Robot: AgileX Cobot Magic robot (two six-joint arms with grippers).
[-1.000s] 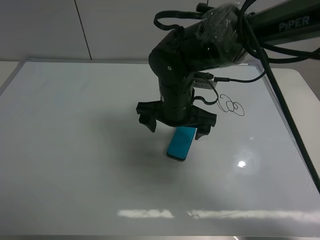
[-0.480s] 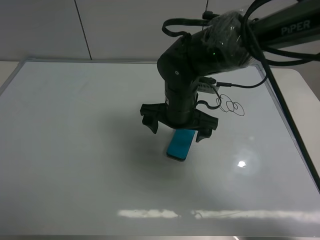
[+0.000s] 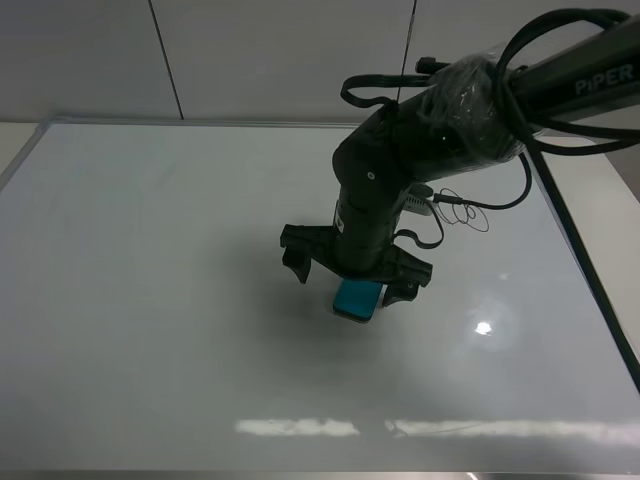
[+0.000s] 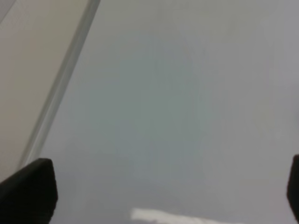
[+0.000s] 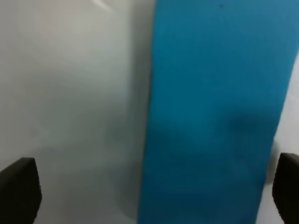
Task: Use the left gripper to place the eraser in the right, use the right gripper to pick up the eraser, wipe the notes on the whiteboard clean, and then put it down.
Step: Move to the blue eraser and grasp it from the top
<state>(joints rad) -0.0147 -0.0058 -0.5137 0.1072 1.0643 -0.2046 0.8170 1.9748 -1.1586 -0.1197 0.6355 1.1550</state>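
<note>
Overhead view: the whiteboard [image 3: 150, 300] fills most of the frame, and its right frame rail runs out of the picture at the near corner. The right gripper [image 3: 351, 281] hangs wrist-down over the whiteboard, right of the board's middle, and its body covers most of the eraser [image 3: 357, 299], so only the eraser's near end shows. The notes [image 3: 462, 211] sit near the whiteboard's right rail and are partly crossed by a black cable [image 3: 440, 203]. The left arm is out of the overhead view. Right wrist view, blurred: the fingers [image 5: 18, 191] are spread wide and straddle the eraser, which lies flat on the whiteboard, closer to one finger than the other. Whether that finger touches it I cannot tell; no pinch is seen. Left wrist view: only the two tip corners of the left gripper [image 4: 161, 189] show, set wide apart above bare whiteboard beside a frame rail [image 4: 60, 88], with nothing held between them.
</note>
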